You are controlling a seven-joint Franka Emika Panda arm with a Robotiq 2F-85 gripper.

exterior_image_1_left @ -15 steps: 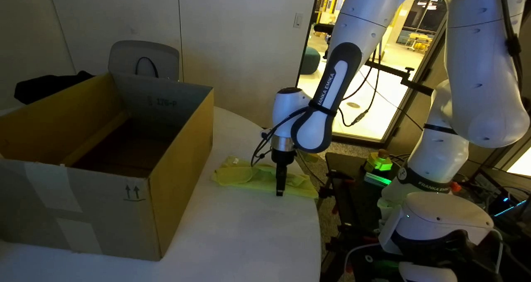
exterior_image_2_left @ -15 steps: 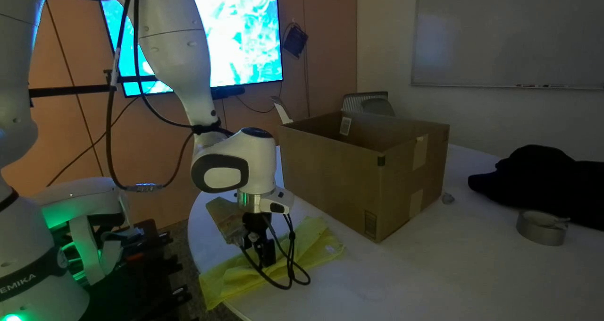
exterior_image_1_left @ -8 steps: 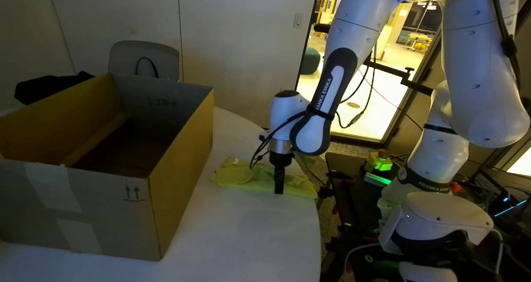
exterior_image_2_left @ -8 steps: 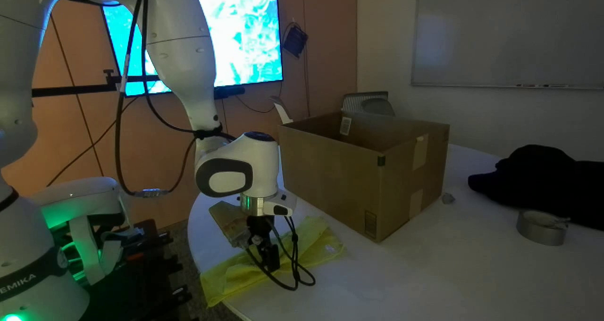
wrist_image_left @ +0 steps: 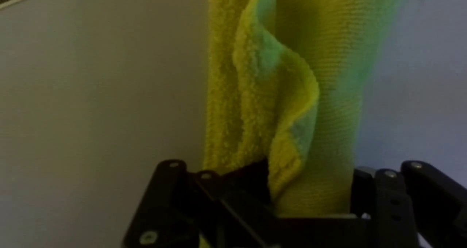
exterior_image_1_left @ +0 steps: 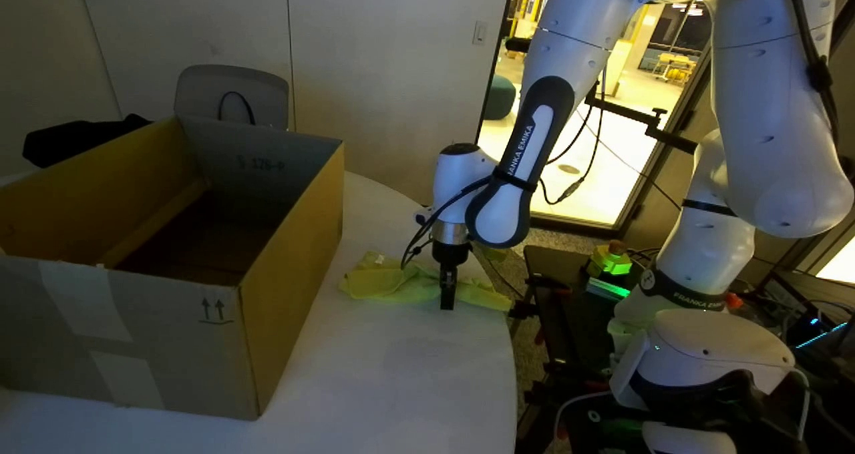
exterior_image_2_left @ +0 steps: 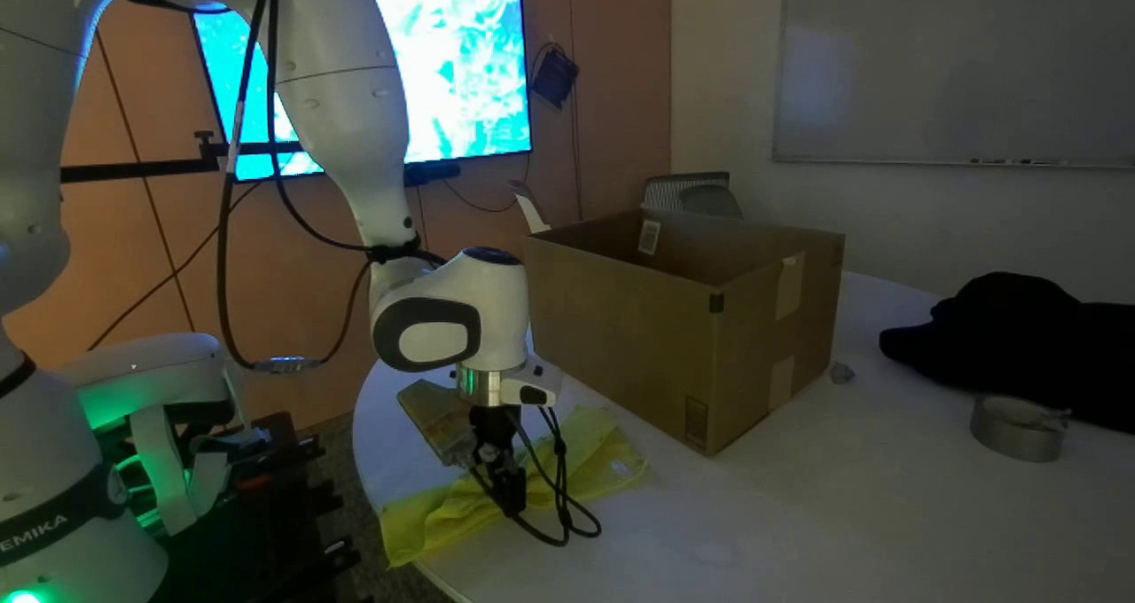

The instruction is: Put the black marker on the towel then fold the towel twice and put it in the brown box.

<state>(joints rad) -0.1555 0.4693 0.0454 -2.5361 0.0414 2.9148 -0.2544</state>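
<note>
the gripper (exterior_image_1_left: 447,300) points down into the yellow towel (exterior_image_1_left: 394,287), its fingers (exterior_image_2_left: 512,489) clamped on a bunched part about midway along the length. the towel lies crumpled on the white table (exterior_image_1_left: 401,380), 1 end reaching past the edge, the opposite end near the brown box (exterior_image_2_left: 621,337), which stands open at the top. in an exterior view a black bundle (exterior_image_2_left: 1011,346) and a grey roll (exterior_image_2_left: 1018,439) lie past the box on the same table.
</note>
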